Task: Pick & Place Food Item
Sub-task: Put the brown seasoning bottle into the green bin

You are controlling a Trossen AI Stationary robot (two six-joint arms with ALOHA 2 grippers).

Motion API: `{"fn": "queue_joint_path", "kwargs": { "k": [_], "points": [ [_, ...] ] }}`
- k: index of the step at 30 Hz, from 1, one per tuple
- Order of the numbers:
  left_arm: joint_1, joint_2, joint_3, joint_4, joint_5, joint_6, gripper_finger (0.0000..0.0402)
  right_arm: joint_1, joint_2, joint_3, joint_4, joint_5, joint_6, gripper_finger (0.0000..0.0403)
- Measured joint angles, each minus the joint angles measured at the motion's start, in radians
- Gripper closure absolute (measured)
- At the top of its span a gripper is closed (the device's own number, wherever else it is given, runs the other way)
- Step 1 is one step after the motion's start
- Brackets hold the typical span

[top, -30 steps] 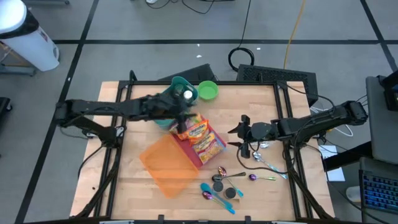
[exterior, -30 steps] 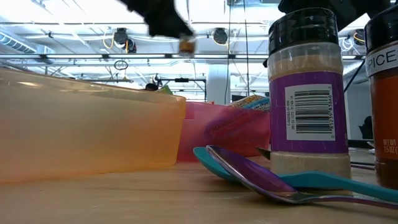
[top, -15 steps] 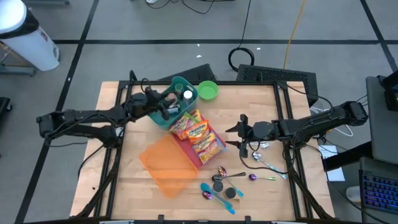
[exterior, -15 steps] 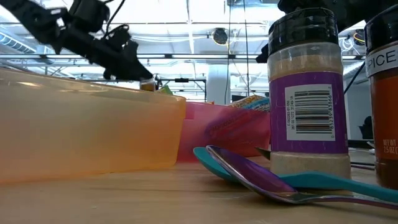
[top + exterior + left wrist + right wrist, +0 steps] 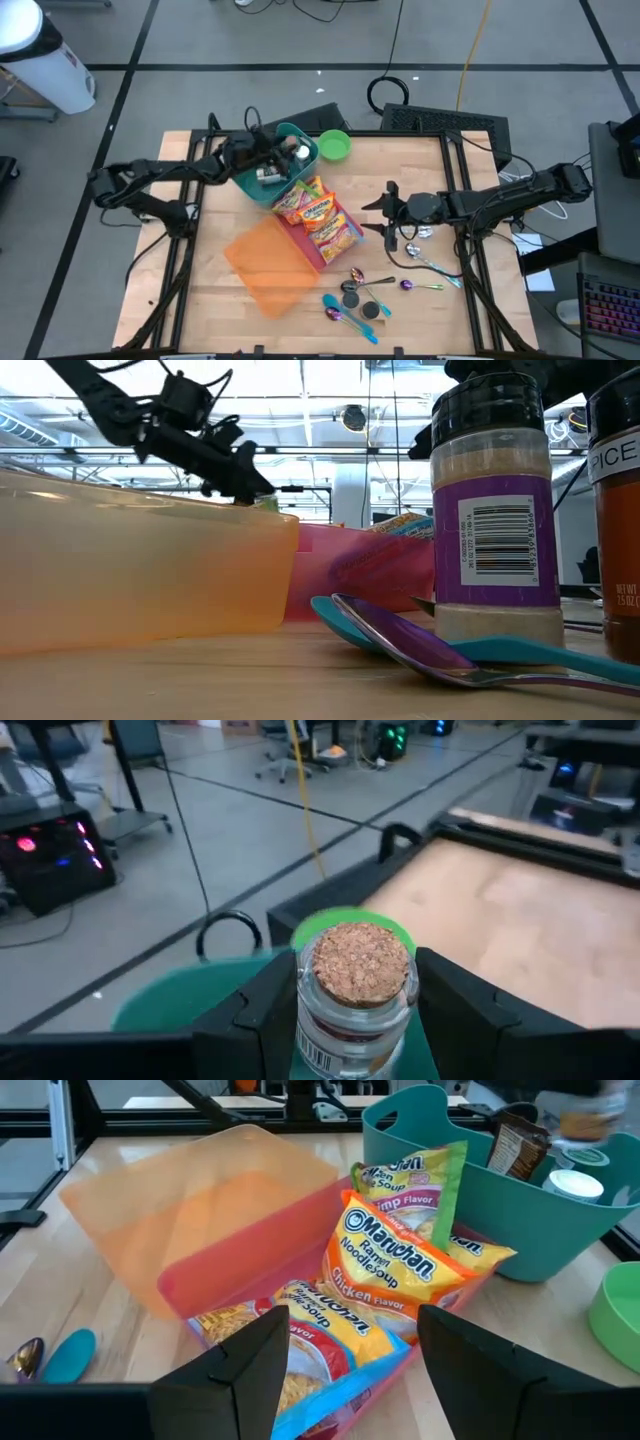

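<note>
The left tool (image 5: 355,1010) pinches a small clear glass jar with a cork stopper (image 5: 360,985), one dark finger on each side of the jar's neck, stopper end pointing back toward the wrist. Seen from above, this left tool (image 5: 268,160) hangs over the teal plastic tub (image 5: 296,150) near the far edge of the wooden worktop (image 5: 200,300), so the jar sits directly above the tub's open mouth rather than off to one side. The tub already holds a white-lidded container (image 5: 572,1183) and a dark packet (image 5: 517,1143). My judgement is that the move ahead turns on this vertical line-up: the jar needs only to go down and be let go, provided it clears the tub's rim and what is inside.

The right tool (image 5: 382,215) waits near the right edge of the worktop, fingers spread and empty, facing the yellow and orange ramen noodle packets (image 5: 405,1280) lying in the pink tray (image 5: 240,1255). It is well apart from the tub; the left arm is clearly nearer.
</note>
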Motion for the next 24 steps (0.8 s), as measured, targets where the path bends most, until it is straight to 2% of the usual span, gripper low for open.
{"fn": "queue_joint_path", "kwargs": {
  "k": [4,10,24],
  "points": [
    [0.057,0.049,0.057,0.012,-0.001,-0.001,0.0230,0.000,0.000,0.000,0.005,-0.002,0.000,0.0191],
    [0.120,0.071,0.053,0.010,-0.001,-0.015,0.0230,0.000,0.000,0.000,0.006,-0.005,0.000,0.0191],
    [0.123,0.138,0.053,0.020,0.014,-0.042,0.0230,0.000,0.000,0.000,0.007,-0.003,-0.011,0.0193]
  ]
}}
